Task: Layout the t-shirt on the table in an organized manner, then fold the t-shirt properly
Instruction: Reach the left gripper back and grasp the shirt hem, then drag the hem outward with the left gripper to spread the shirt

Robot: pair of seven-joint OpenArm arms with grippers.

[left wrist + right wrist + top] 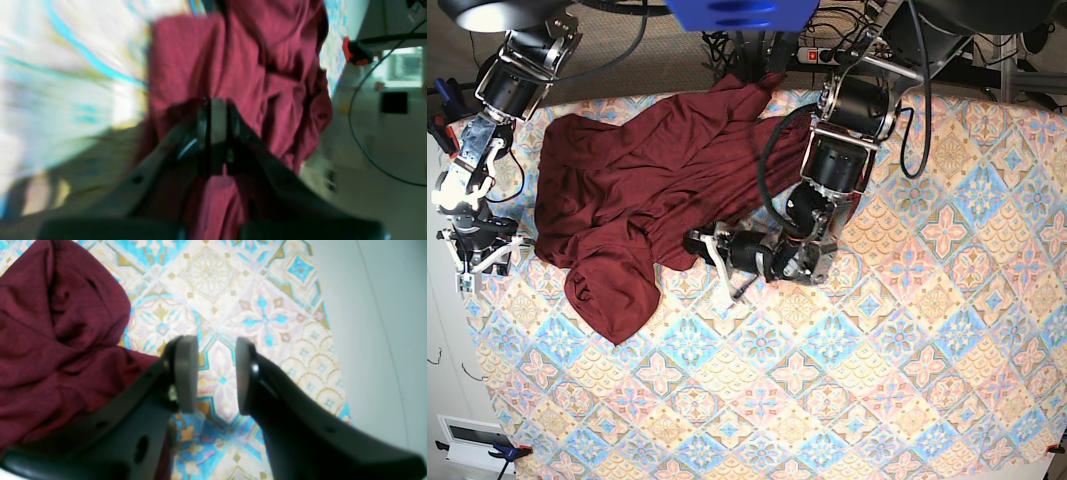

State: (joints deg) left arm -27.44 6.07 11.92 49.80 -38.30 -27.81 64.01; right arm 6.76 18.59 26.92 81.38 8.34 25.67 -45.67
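The maroon t-shirt point(627, 180) lies crumpled on the far left part of the patterned table point(877, 350), one sleeve-like lobe trailing toward the front. My left gripper point(697, 241) reaches down from the back to the shirt's right edge. In the left wrist view its pads point(217, 100) are pressed together with t-shirt point(206, 50) fabric bunched around and under them, apparently pinched. My right gripper point(472, 268) hovers at the table's left edge. In its own view the right gripper point(215, 340) is open over the bare table point(267, 306), the t-shirt point(50, 340) lying beside its left finger.
A power strip point(827, 55) and cables lie behind the table's far edge. An orange clamp point(355, 51) and a black cable point(357, 133) show beyond the table edge in the left wrist view. The table's edge point(333, 356) runs close to the right gripper.
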